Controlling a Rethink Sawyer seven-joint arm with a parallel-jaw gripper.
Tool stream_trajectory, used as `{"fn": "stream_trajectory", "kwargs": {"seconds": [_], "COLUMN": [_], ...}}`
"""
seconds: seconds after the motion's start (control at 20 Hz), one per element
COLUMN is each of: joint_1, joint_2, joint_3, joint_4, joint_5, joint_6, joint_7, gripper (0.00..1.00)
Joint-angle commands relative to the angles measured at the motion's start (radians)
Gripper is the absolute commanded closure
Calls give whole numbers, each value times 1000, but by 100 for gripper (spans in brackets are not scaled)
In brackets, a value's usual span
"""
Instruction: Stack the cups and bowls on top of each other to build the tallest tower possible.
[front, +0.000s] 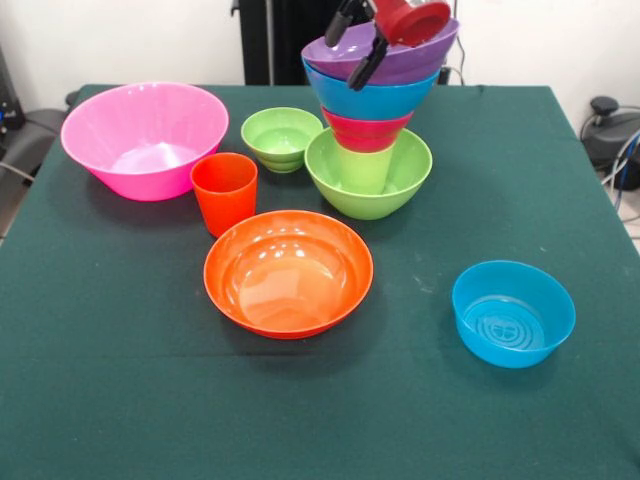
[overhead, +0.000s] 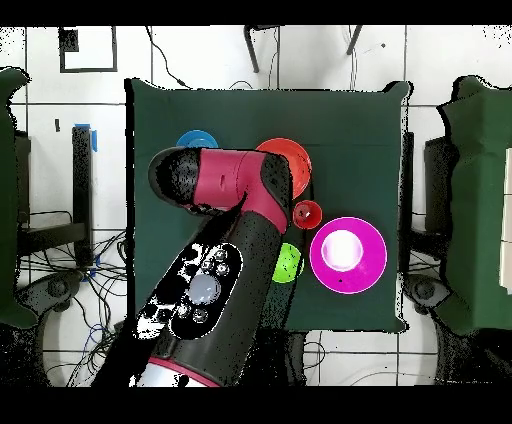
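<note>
The tower (front: 372, 130) stands toward the far edge of the tabletop (front: 120, 400), a little right of its middle in the front view: a green bowl (front: 369, 180) as base, a lime cup (front: 362, 168) upright inside it, then a red bowl (front: 366, 130), a blue bowl (front: 372, 96) and a purple bowl (front: 385, 58) nested above. The gripper (front: 362, 42) comes down at the purple bowl's rim, and its dark fingers (front: 368, 60) appear to straddle that rim, one inside and one outside, open and not gripping it. The upper bowls already sit tilted, wider than the narrow cup carrying them, so the likeliest trouble is a topple: any sideways drag while drawing away could slide the purple and blue bowls off toward the right edge. A sticking finger could also lift the purple bowl back up. The loose pieces stand close by: a small green bowl (front: 281, 137) and an orange cup (front: 224, 192) just left of the base, an orange bowl (front: 288, 272) nearer the middle, a pink bowl (front: 145, 138) toward the far left corner, and a second blue bowl (front: 513, 313) toward the near right corner. A falling stack would probably scatter the nearest ones.
</note>
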Motion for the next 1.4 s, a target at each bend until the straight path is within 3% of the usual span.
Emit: {"fn": "stream_trajectory", "kwargs": {"seconds": [0.05, 0.7, 1.4], "joint_1": [-68, -168, -242], "joint_2": [-8, -35, 1], "joint_3": [153, 228, 321], "joint_4": [-24, -43, 79], "joint_5": [-87, -136, -213], "joint_6": [-82, -104, -330], "joint_7": [-199, -264, -230], "gripper": [0, 0, 0]}}
